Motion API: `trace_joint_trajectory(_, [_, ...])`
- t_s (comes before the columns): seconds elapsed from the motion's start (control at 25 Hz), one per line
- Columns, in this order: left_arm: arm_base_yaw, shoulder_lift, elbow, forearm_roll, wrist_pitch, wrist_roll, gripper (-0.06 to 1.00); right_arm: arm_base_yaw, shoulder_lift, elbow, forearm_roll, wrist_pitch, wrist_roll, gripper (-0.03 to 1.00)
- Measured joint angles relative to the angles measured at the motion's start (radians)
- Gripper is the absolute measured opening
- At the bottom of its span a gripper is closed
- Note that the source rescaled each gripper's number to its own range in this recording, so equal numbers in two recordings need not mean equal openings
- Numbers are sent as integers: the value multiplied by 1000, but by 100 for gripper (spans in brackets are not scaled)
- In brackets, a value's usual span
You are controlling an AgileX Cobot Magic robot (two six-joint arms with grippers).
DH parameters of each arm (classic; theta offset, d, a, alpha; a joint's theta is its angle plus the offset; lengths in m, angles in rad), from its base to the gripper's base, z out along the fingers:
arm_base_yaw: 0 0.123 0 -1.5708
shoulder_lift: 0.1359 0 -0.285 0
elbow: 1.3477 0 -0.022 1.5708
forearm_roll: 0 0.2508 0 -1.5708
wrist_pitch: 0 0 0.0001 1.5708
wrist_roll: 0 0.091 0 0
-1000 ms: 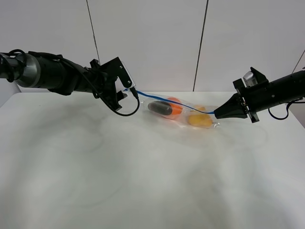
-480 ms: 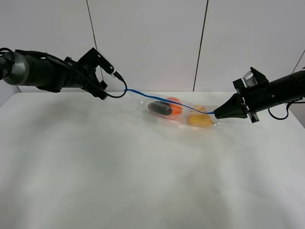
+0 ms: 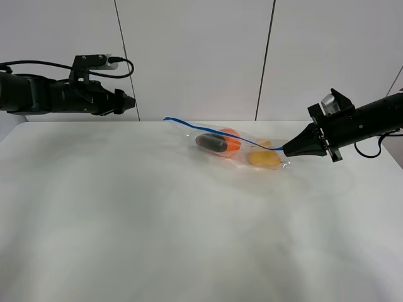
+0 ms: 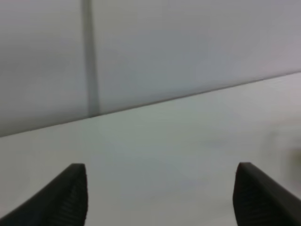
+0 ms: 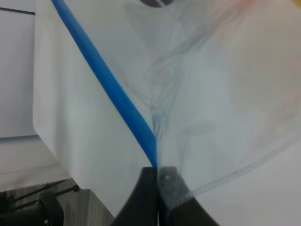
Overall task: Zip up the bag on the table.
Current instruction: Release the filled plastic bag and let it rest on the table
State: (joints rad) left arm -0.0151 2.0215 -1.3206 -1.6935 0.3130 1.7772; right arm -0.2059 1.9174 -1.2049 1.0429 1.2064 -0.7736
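Observation:
The clear bag point(image 3: 247, 148) lies on the white table point(image 3: 189, 239) at the back middle, with a dark eggplant point(image 3: 211, 143), an orange point(image 3: 232, 142) and a yellow pear point(image 3: 263, 158) inside. Its blue zipper strip point(image 3: 208, 130) runs along the far edge. My right gripper point(image 3: 286, 150) is shut on the strip's right end; the right wrist view shows the fingertips point(image 5: 151, 186) pinching the plastic where the blue strip point(image 5: 106, 82) ends. My left gripper point(image 3: 130, 100) is open and empty, in the air well left of the bag; its fingers point(image 4: 70, 193) stand wide apart.
A white panelled wall point(image 3: 201, 56) stands right behind the table's far edge. The bag's left end point(image 3: 166, 119) lies loose near that edge. Bare tabletop stretches in front of the bag.
My left gripper has let go of the strip's left end and drawn back to the left and upward. The strip's left end has stayed where it was. The right gripper has not moved.

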Motion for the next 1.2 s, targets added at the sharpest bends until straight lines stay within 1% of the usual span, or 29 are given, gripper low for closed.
trace_joint_trajectory(0.08, [0,0,0,12,85,-25,88,0,0,0,0,0,0,0])
trace_joint_trajectory(0.12, [0,0,0,35,124,-44,88,0,0,0,0,0,0,0])
trace_joint_trajectory(0.2, [0,0,0,116,181,-107,88,0,0,0,0,0,0,0])
trace_joint_trajectory(0.24, [0,0,0,181,208,-162,88,0,0,0,0,0,0,0])
trace_joint_trajectory(0.32, [0,0,0,357,259,-298,88,0,0,0,0,0,0,0])
trace_joint_trajectory(0.36, [0,0,0,443,290,-399,88,0,0,0,0,0,0,0])
trace_joint_trajectory(0.44, [0,0,0,665,340,-636,88,0,0,0,0,0,0,0])
trace_joint_trajectory(0.48, [0,0,0,758,352,-744,88,0,0,0,0,0,0,0])
trace_joint_trajectory(0.56, [0,0,-5,982,358,-1004,88,0,0,0,0,0,0,0])
trace_joint_trajectory(0.6, [0,0,-13,1089,361,-1109,88,0,0,0,0,0,0,0])
trace_joint_trajectory(0.68, [0,0,-45,1269,389,-1344,88,0,0,0,0,0,0,0])
trace_joint_trajectory(0.72, [0,0,-69,1359,414,-1447,88,0,0,0,0,0,0,0])
trace_joint_trajectory(0.8, [0,0,-135,1509,482,-1600,88,0,0,0,0,0,0,0])
trace_joint_trajectory(0.84, [1,0,-166,1569,528,-1657,88,0,0,0,0,0,0,0])
trace_joint_trajectory(0.88, [1,0,-206,1616,575,-1687,88,0,0,0,0,0,0,0])
trace_joint_trajectory(0.96, [1,0,-281,1659,654,-1723,88,0,0,0,1,0,0,0])
trace_joint_trajectory(1.08, [1,0,-358,1664,749,-1736,88,0,0,0,1,0,0,0])
trace_joint_trajectory(1.2, [1,0,-383,1656,824,-1740,88,0,0,0,2,0,0,0])
